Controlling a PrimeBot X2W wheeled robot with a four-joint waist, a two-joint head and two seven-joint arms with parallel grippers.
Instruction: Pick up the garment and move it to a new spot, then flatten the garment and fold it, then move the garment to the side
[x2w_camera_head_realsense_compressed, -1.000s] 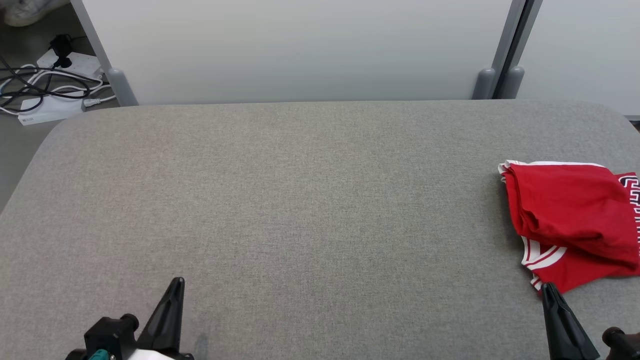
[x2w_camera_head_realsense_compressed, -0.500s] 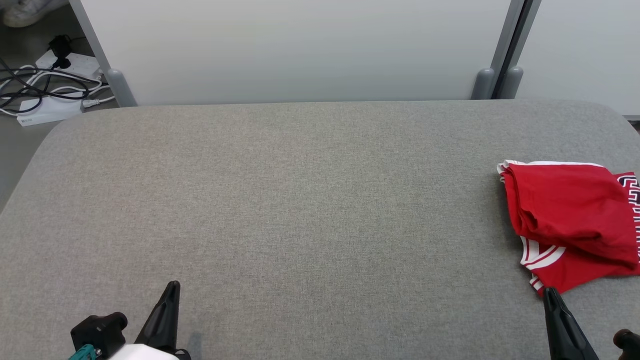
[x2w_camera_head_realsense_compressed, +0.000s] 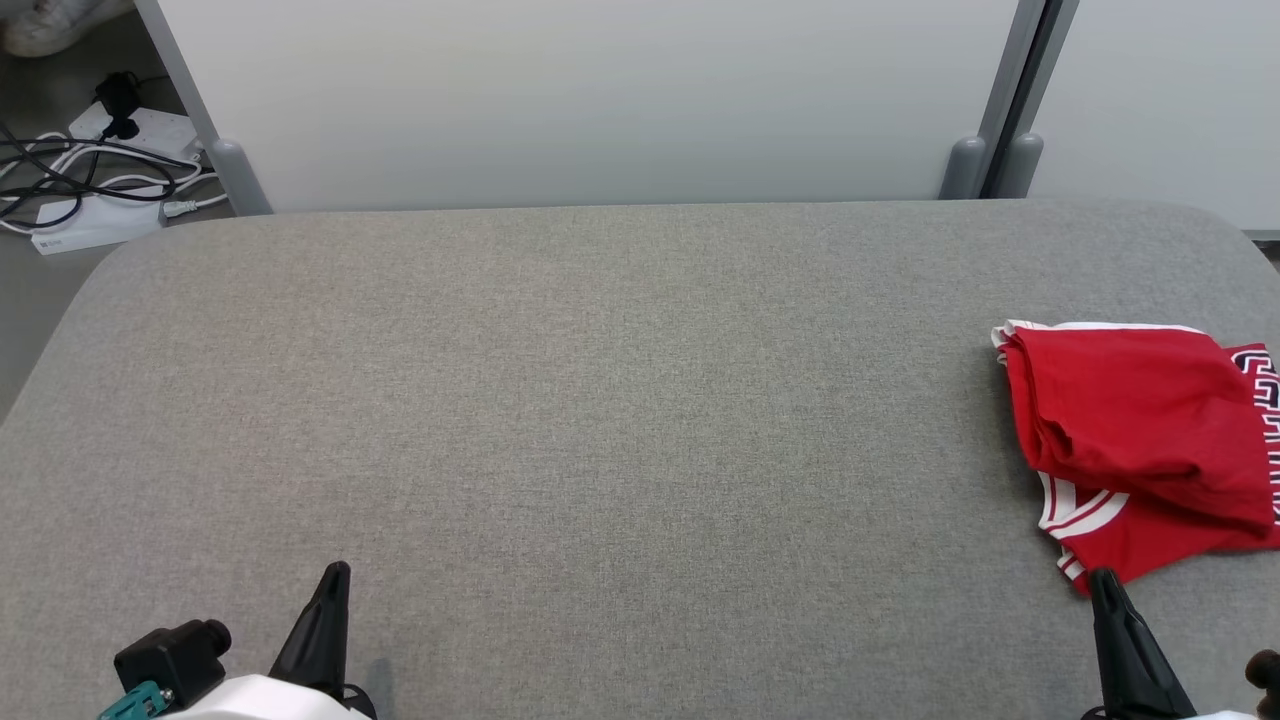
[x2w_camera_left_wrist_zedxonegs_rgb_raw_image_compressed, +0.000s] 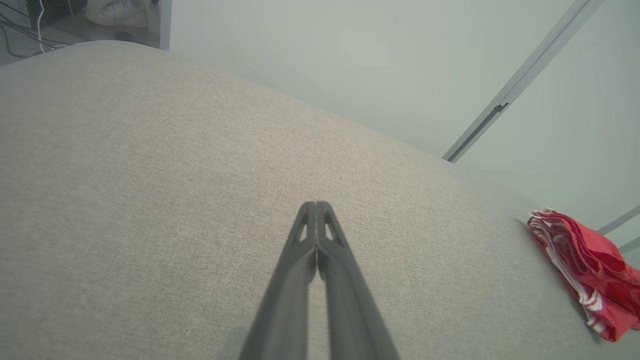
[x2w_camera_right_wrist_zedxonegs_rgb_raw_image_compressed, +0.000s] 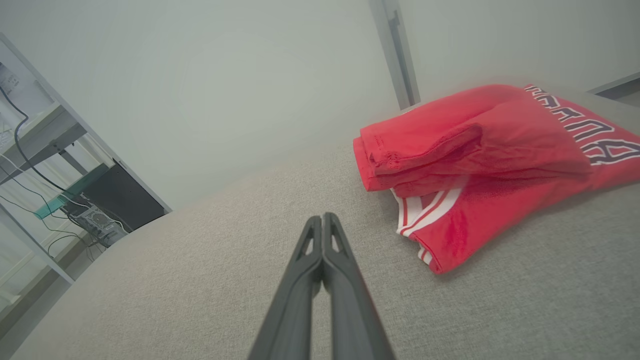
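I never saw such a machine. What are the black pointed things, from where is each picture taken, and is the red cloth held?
It is a two-armed robot. One picture comes from its head camera, looking down at a grey padded table. The dark points at the bottom are its left gripper and right gripper. The other two pictures come from wrist cameras looking along each gripper's fingers. A folded red garment with white stripes lies on the table's right side. Both grippers are shut and hold nothing.
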